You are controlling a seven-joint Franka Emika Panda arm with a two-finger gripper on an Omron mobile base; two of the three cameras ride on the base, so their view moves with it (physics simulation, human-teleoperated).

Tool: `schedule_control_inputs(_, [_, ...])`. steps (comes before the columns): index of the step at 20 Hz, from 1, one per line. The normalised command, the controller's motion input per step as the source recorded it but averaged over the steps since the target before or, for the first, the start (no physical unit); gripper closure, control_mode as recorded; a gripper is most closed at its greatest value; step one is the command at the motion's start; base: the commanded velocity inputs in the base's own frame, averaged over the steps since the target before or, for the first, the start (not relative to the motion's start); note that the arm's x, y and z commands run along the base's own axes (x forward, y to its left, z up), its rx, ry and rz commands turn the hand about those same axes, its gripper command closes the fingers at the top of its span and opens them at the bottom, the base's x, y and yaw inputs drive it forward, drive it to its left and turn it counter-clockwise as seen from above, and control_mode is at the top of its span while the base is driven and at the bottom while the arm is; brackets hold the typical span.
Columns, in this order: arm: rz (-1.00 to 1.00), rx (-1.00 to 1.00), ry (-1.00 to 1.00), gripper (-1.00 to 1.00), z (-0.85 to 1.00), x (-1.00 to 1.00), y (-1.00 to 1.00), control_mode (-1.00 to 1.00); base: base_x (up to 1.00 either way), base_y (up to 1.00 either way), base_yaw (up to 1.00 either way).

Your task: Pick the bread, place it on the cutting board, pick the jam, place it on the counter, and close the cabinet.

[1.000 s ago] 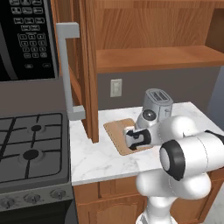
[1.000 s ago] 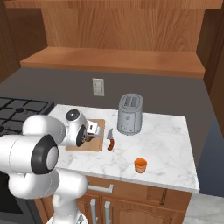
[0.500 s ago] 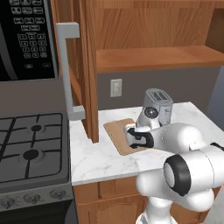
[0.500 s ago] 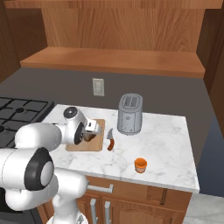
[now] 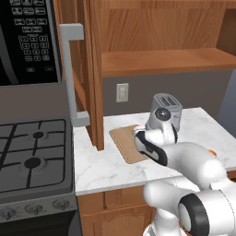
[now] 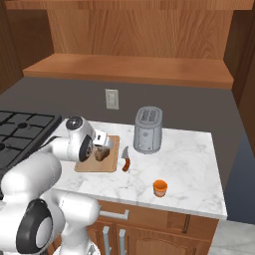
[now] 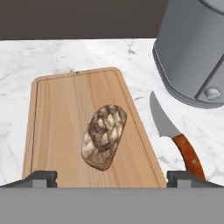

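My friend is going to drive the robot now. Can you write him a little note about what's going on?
Gripper: open, holding nothing, just above the bread.
Bread: lying on the cutting board, so that step is done.
Jam: on the counter, near the front edge, right of the knife and in front of the toaster; done too.
Left: the cabinet door is open; close it.

- The arm (image 5: 193, 161) was glossy white, built of rounded segments.
- Dark bands and round black caps marked its joints.
- Beside the toaster (image 5: 167, 109), its wrist cap looked grey.
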Motion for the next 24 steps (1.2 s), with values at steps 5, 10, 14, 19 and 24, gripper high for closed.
schedule_control_inputs(5, [0.0, 0.0, -0.03, -1.0, 0.43, -0.39, 0.0, -1.0, 0.0, 0.0, 0.0])
schedule_control_inputs(10, [0.0, 0.0, -0.06, -1.0, 0.46, -0.52, 0.0, -1.0, 0.0, 0.0, 0.0])
schedule_control_inputs(14, [0.0, 0.0, -0.05, -1.0, 0.41, -0.5, 0.0, -1.0, 0.0, 0.0, 0.0])
schedule_control_inputs(19, [0.0, 0.0, -0.03, -1.0, 0.39, -0.48, 0.0, -1.0, 0.0, 0.0, 0.0])
schedule_control_inputs(24, [0.0, 0.0, -0.07, -1.0, 0.34, -0.5, 0.01, -1.0, 0.0, 0.0, 0.0])
